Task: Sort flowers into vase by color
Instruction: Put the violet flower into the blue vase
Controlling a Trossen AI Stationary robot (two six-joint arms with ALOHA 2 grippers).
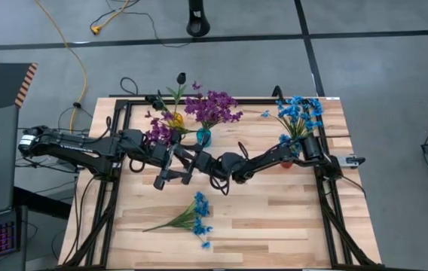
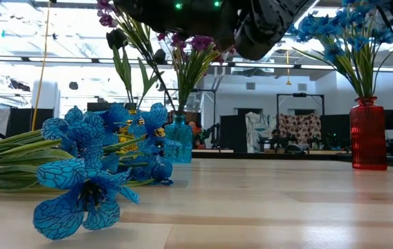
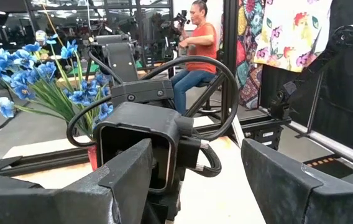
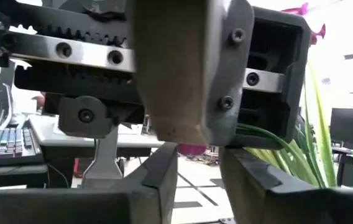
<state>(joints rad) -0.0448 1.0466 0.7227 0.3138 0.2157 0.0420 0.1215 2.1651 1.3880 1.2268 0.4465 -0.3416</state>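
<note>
A bunch of blue flowers (image 2: 89, 183) lies on the table (image 1: 274, 211), nearest us, not yet sorted — the left gripper (image 1: 170, 172) is part open, the right gripper (image 1: 205, 167) half closed and empty, so next one must reach down for a stem.

Even, bright overhead light in the high view; the table (image 1: 274, 203) throws only soft, short shadows under the arms. Low view is backlit: ceiling strips and windows behind glare white, the arm overhead goes near-black. Nearest blue flowers (image 2: 86, 190) sit sharp, petal veins clear, w/ the red vase (image 2: 368, 135) crisp too. Left wrist view: fingers (image 3: 127, 180) dark, fairly sharp, background sharp. Right wrist view: close parts blurred, top right corner blown out white.
</note>
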